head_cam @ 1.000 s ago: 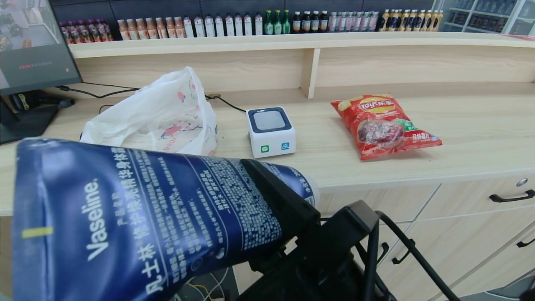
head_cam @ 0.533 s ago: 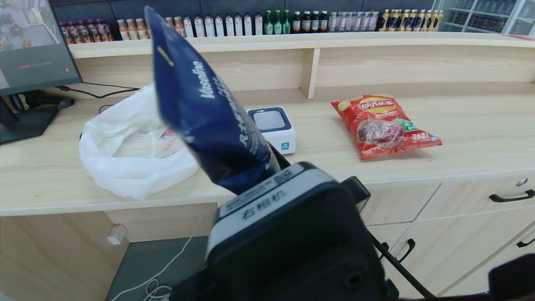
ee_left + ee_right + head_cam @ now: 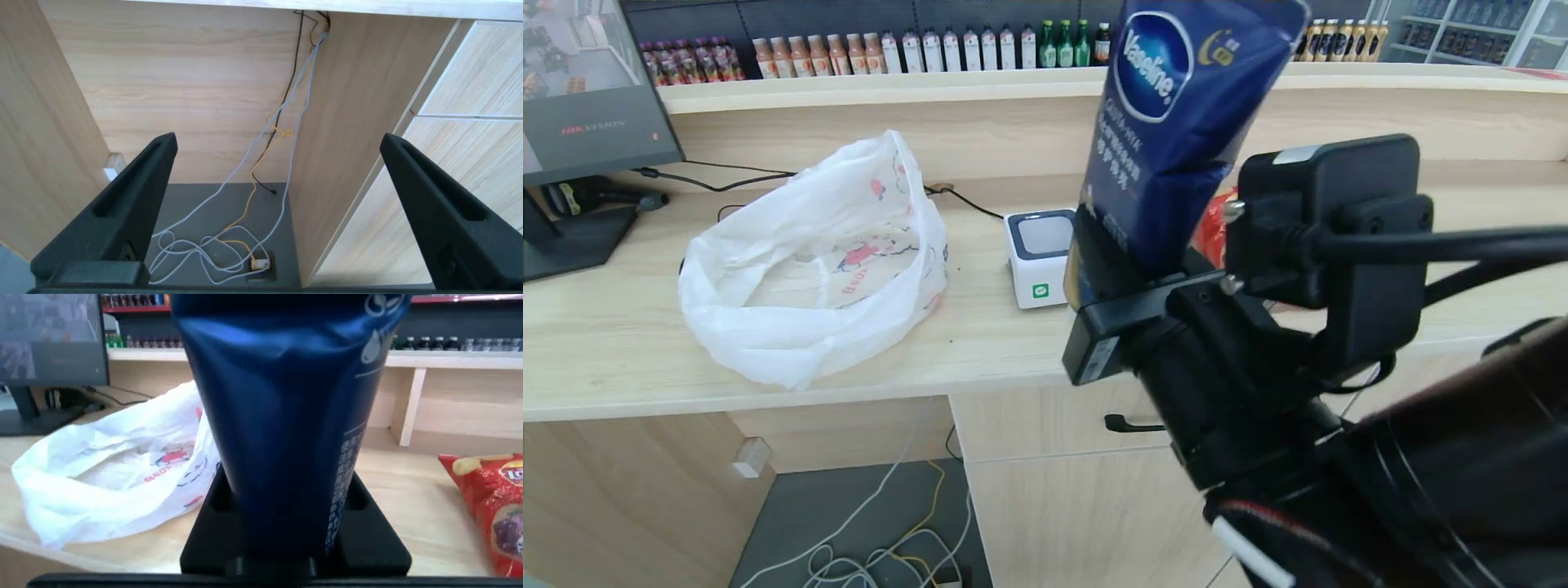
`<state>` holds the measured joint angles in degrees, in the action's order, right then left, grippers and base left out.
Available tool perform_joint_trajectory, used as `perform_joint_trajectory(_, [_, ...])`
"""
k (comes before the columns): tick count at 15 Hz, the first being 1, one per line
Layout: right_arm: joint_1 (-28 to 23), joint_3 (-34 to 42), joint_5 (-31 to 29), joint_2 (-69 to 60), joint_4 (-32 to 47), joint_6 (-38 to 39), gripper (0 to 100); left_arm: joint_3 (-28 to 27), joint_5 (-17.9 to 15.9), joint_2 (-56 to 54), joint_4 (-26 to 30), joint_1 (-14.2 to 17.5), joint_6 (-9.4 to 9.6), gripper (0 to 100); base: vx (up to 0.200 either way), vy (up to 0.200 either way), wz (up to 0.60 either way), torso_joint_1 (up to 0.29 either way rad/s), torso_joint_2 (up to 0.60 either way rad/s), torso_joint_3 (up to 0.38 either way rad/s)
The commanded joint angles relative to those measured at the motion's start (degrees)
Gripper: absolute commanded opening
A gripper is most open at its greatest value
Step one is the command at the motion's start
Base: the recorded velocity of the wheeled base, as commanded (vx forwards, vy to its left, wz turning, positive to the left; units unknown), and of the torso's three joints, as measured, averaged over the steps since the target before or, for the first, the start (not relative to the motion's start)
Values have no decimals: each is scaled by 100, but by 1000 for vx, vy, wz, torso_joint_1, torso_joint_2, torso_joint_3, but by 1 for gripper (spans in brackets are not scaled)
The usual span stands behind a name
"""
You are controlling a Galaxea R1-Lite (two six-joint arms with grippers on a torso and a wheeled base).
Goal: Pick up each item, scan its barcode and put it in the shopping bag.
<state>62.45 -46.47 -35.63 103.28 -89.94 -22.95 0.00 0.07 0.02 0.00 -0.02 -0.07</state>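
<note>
My right gripper (image 3: 1131, 265) is shut on the lower end of a dark blue lotion tube (image 3: 1176, 122), held upright in front of the counter, just right of the white barcode scanner (image 3: 1037, 257). The right wrist view has the tube (image 3: 286, 416) close up between the fingers (image 3: 372, 510). The white shopping bag (image 3: 809, 261) lies open on the counter to the scanner's left, and shows as bag (image 3: 122, 482) from the wrist. A red chips bag (image 3: 490, 510) lies to the right, mostly hidden behind the arm in the head view. My left gripper (image 3: 278, 212) is open below the counter top.
A monitor (image 3: 588, 90) stands at the counter's far left. A raised wooden ledge (image 3: 890, 86) runs along the back, with rows of bottles (image 3: 980, 45) behind it. Drawers with black handles (image 3: 1131, 425) sit under the counter; loose cables (image 3: 237, 245) lie on the floor.
The right arm has swung the tube from lying across the lower left, up through a tilt over the bag, to upright on the scanner's right. The bag and scanner have stayed put.
</note>
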Motion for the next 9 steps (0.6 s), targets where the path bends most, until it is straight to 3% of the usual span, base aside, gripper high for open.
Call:
perform_joint_trajectory(1, [-717,261,557,-168,-6,441,0,0,1,-2,0,2,-1,100,0,0,0,0,0,0])
perform_joint_trajectory(4, [-1227,393,1050,-168,-6,1258,0,0,1,-2,0,2,-1,100,0,0,0,0,0,0])
perform_joint_trajectory(9, [-1851,551,1603,-203,-6,1821,0,0,1,-2,0,-6,-1,100,0,0,0,0,0,0])
